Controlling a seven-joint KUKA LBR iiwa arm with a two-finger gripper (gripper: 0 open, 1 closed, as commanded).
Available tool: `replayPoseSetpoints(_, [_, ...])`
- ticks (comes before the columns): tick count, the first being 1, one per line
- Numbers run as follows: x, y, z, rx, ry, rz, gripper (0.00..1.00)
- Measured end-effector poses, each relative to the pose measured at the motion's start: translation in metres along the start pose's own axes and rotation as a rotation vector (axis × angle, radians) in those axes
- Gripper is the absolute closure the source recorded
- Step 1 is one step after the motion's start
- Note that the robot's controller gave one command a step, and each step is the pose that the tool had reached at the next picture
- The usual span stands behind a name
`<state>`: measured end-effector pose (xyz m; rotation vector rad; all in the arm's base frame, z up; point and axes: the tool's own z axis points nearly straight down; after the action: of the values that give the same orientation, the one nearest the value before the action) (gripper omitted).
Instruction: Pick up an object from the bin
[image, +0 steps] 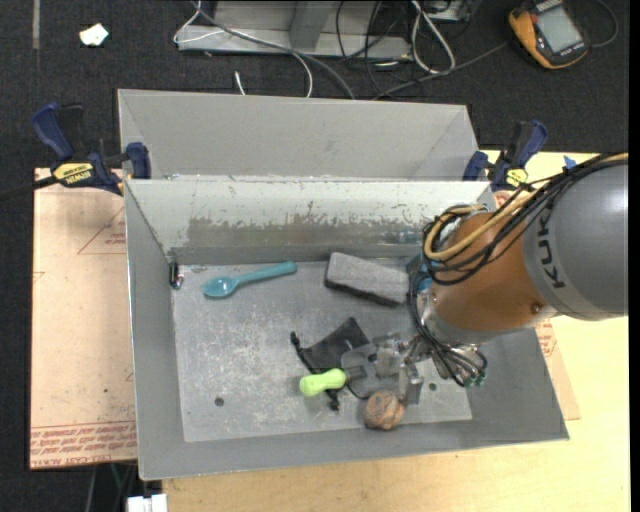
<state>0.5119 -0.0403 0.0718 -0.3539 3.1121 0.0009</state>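
Note:
My gripper (398, 366) is down low in the bin's front right part. Just below it, touching or nearly so, lies a brownish round lump (383, 410). To its left lies a black drawstring pouch (335, 347) with the bright green handle (323, 382) of a separate tool over its front end; the tool's grey part runs under the gripper. Whether anything is between the jaws is hidden by the gripper body.
A grey block (366, 277) lies at the back, right of centre, close to the arm. A teal spoon (246, 278) lies at the back left. The arm with its orange cover and cables hangs over the bin's right side.

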Motion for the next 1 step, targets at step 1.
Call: replayPoseSetpoints(1, [0.0018, 0.0015, -0.0336, -0.003, 0.007, 0.002, 1.00])
